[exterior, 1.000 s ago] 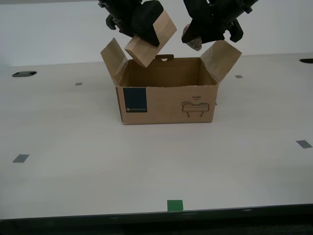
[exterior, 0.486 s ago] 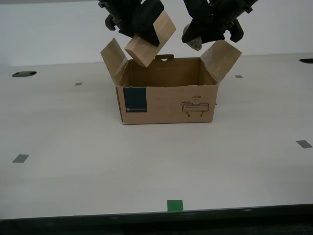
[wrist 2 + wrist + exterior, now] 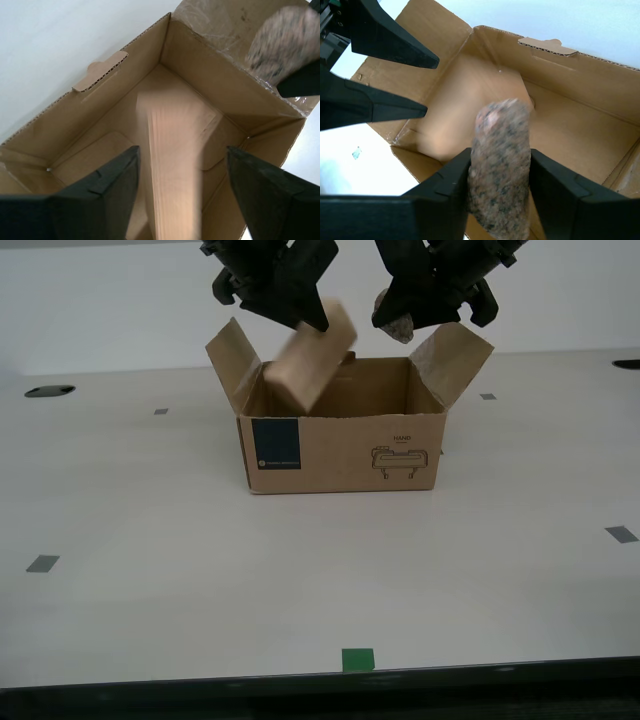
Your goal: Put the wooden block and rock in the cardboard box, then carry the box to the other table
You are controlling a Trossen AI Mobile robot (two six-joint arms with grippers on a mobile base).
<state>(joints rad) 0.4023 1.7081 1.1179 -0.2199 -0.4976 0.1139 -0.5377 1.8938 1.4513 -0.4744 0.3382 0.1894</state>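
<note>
The cardboard box (image 3: 340, 455) stands open on a pale table, flaps up. My second gripper (image 3: 295, 308) hovers over the half of the box at the exterior view's left, open. The wooden block (image 3: 312, 358) is loose below it, blurred and tilted, half inside the box opening. Looking along this gripper, the block (image 3: 172, 165) shows between the spread fingers (image 3: 107, 182) above the box floor (image 3: 95, 150). My first gripper (image 3: 425, 305) hangs over the box's other half, shut on the rock (image 3: 393, 318), a speckled stone (image 3: 501, 165). The other table is out of view.
Grey tape squares (image 3: 42, 563) (image 3: 620, 534) and a green tape square (image 3: 357, 659) mark the tabletop. A dark round hole (image 3: 50, 391) lies at the exterior view's far left. The table's front edge (image 3: 320, 680) runs along the bottom of that view.
My second gripper has opened and let go of the wooden block, which has dropped toward the box interior. My first gripper and the rock have stayed in place.
</note>
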